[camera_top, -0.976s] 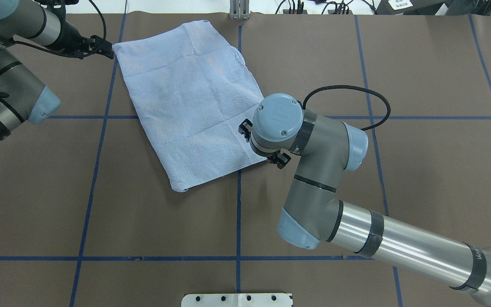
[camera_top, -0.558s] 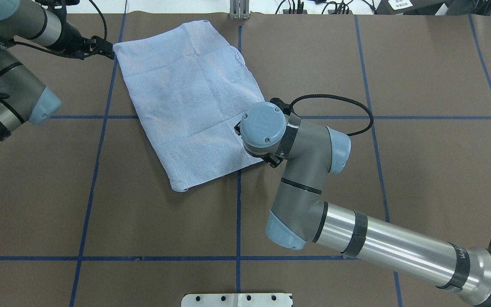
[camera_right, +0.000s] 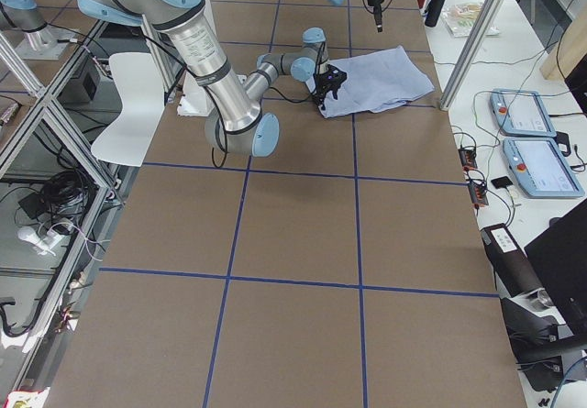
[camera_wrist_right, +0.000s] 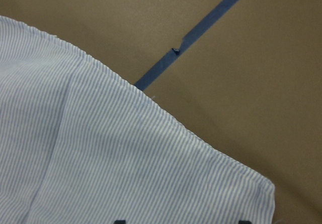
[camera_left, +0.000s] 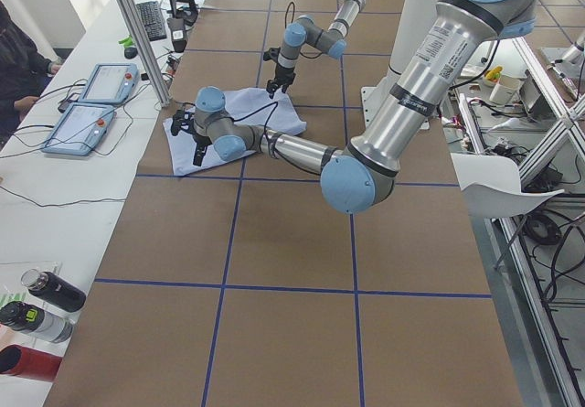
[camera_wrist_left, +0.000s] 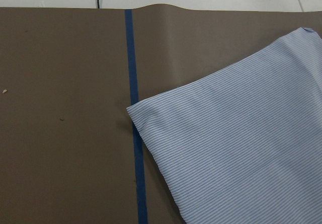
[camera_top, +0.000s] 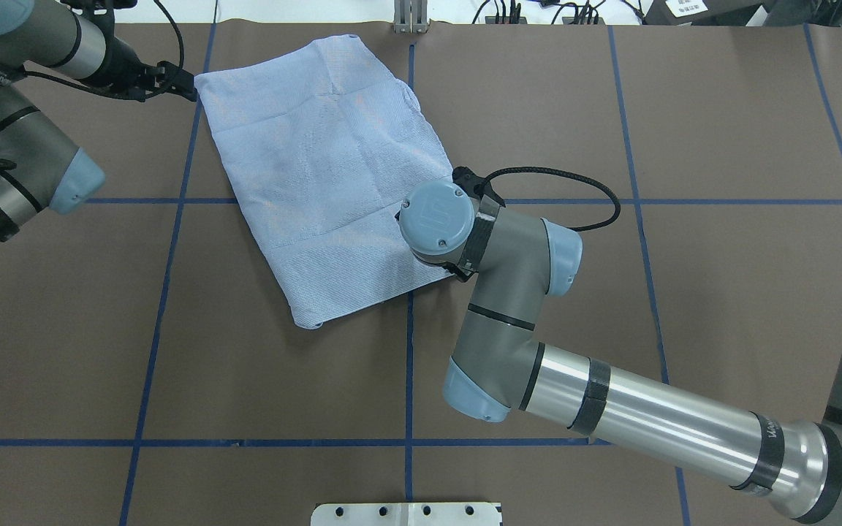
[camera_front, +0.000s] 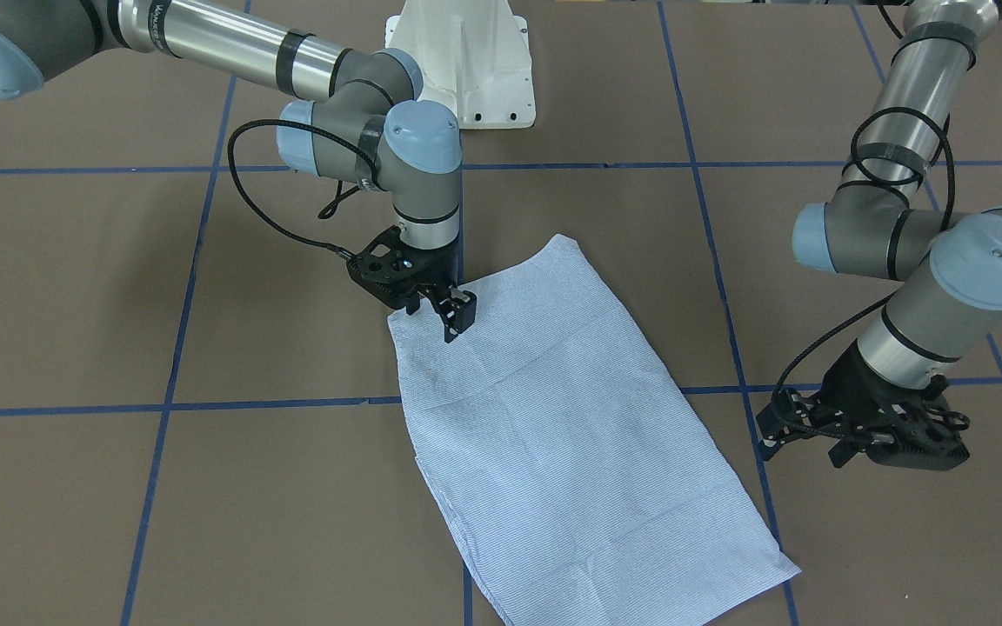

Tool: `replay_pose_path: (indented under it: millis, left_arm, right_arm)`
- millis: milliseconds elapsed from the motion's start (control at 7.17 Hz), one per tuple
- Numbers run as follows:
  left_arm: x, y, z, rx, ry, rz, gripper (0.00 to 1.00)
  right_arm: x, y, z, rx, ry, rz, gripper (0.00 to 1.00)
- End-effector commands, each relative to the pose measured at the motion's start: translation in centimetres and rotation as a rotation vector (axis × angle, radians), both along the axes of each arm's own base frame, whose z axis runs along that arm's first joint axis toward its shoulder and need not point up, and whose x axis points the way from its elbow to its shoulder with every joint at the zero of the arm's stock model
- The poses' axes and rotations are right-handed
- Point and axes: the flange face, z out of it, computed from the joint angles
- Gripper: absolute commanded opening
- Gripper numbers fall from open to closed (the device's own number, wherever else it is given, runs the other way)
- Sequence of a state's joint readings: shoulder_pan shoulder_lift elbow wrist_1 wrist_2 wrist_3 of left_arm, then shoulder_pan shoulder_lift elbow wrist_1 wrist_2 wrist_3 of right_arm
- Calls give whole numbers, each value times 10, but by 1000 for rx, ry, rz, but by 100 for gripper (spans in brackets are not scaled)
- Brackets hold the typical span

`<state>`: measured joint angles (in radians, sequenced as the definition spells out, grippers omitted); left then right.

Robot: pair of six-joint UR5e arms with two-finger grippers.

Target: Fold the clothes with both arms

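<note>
Two arms reach over the brown worktop (camera_top: 721,307), which blue tape lines (camera_top: 409,365) divide into large squares. One light blue, finely striped shirt (camera_top: 319,168) lies flat on it, folded into a rough rectangle set at a slant. It reaches almost to the worktop's far edge and sits left of the middle from the robot's side.

The right hand (camera_front: 434,320) points straight down over the shirt's near-right corner, its wrist upright above it. Its fingers stand spread apart with nothing between them. The right wrist camera catches two black fingertips (camera_wrist_right: 119,221) at the bottom of its view, set wide, with the hemmed corner of the cloth just ahead of them. Whether the tips touch the fabric I cannot tell.

The left hand (camera_top: 186,82) sits low just beside the shirt's far-left corner, pointing mostly down and aimed at it. Its fingers look parted and hold nothing. The left wrist camera shows that corner lying free on the worktop, its tip over a tape line.

A white pedestal base (camera_front: 466,61) stands at the worktop's near edge, between the two arms.
</note>
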<state>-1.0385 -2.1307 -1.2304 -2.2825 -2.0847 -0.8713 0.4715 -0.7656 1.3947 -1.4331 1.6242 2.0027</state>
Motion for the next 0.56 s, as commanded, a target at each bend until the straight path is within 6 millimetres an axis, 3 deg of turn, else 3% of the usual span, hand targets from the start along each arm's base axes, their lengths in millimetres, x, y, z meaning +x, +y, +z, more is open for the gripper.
replay_pose_path:
  millis: [0, 279, 418]
  left_arm:
    - [0, 0, -1, 1, 1, 0, 100]
    - [-1, 1, -3, 5, 3, 0, 100]
    - [-1, 1, -2, 5, 3, 0, 100]
  right_arm:
    - [-4, 2, 2, -14, 46, -24, 81]
    - [-3, 2, -1, -12, 72, -33, 81]
    - [-5, 4, -2, -10, 74, -31, 68]
